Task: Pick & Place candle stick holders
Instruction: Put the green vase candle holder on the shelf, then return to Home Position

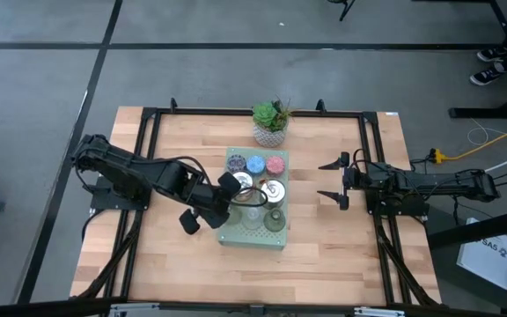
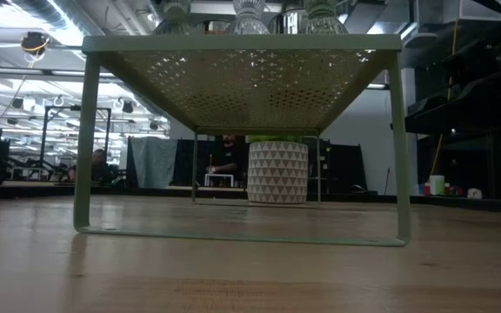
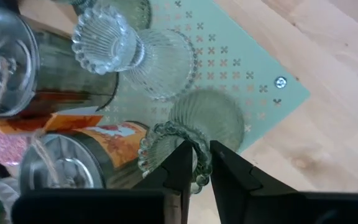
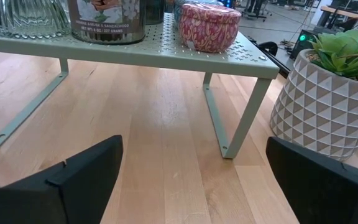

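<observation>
Wooden tabletop (image 1: 324, 238) carries the green rack (image 1: 236, 236). My left gripper (image 3: 196, 163) pinches a clear glass holder's (image 3: 188, 134) beaded rim; right gripper (image 1: 334, 181) waits open. That thin pinch could slip and topple neighbours.

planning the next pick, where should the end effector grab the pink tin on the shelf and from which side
Probably take the pink tin across its round side wall, coming from above. It is squat and stands upright on the green shelf, with other holders crowded behind it, so a low sideways approach has little room. The open right end effector faces that side and is nearest.
</observation>
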Motion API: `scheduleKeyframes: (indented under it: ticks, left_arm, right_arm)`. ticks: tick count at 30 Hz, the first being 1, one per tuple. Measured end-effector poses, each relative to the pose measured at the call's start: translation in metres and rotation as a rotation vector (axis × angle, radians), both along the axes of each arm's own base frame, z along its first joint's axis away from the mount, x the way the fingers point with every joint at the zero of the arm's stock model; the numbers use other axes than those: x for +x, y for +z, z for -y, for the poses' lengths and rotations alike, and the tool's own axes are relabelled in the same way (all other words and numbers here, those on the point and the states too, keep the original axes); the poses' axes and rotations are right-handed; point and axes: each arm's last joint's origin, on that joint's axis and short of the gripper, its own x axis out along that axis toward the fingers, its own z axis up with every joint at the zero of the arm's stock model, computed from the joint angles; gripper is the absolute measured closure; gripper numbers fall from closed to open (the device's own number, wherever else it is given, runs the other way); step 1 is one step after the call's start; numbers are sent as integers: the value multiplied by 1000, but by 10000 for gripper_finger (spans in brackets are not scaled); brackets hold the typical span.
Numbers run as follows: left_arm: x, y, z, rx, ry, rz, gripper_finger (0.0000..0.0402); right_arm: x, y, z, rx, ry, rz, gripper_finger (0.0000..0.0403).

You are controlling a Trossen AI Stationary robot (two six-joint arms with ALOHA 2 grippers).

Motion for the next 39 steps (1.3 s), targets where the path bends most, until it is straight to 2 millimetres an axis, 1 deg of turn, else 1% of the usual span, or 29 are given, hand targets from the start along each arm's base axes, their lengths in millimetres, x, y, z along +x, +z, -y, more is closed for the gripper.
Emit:
scheduleKeyframes:
  ticks: [6,14,23,30,35,39]
  left_arm:
    - [0,-1,0,-25,49,-12,336]
    - [1,-1,0,-30,51,3,310]
    - [6,2,2,-48,48,57,287]
    - [8,4,5,-57,41,94,277]
    - [6,11,5,-67,45,153,270]
    - [-4,30,6,-131,42,249,267]
  right_arm:
    - [0,0,0,0,0,0,4]
    - [0,0,0,0,0,0,4]
    - [0,0,0,0,0,0,4]
    - [0,0,0,0,0,0,4]
    - [0,0,0,0,0,0,4]
    - [0,0,0,0,0,0,4]
